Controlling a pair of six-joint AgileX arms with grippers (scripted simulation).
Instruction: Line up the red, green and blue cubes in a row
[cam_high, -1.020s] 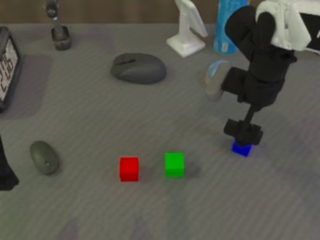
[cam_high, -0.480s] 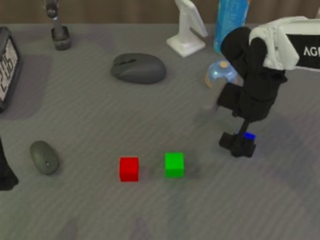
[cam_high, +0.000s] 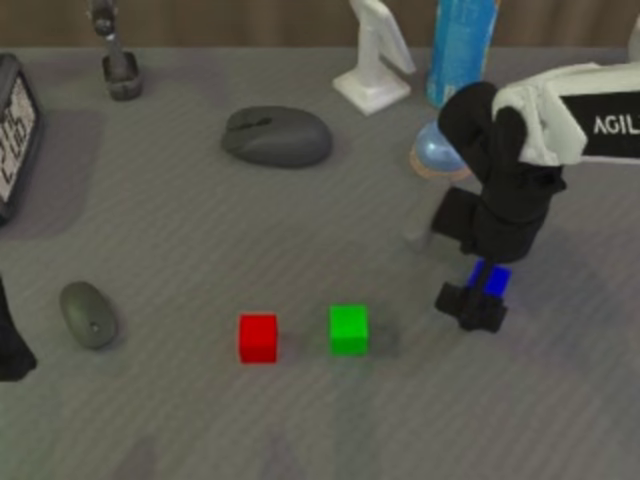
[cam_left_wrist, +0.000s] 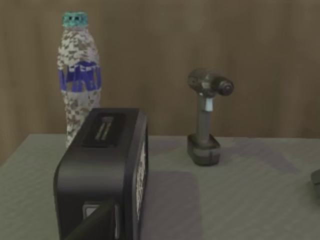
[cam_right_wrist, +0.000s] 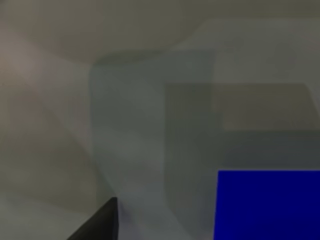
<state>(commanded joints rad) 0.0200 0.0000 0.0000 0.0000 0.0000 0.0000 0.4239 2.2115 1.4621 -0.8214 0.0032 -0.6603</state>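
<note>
The red cube (cam_high: 258, 337) and the green cube (cam_high: 348, 329) sit side by side on the table, a small gap between them. My right gripper (cam_high: 470, 306) is to the right of the green cube and a little farther back. It is open at the blue cube (cam_high: 492, 279), which rests on the table. In the right wrist view the blue cube (cam_right_wrist: 267, 205) fills the lower corner beside one dark finger (cam_right_wrist: 97, 222). My left gripper (cam_high: 12, 352) is parked at the table's left edge.
A dark mouse (cam_high: 277, 136) lies at the back centre and a small grey mouse (cam_high: 88, 314) at the left. A blue-domed bell (cam_high: 440, 152), a blue bottle (cam_high: 462, 45) and a white stand (cam_high: 375, 60) are behind the right arm. A clock (cam_high: 15, 130) and a drill (cam_high: 118, 60) stand at the back left.
My right gripper has come down at the blue cube and moved slightly left and forward. The arm now covers less of the bell.
</note>
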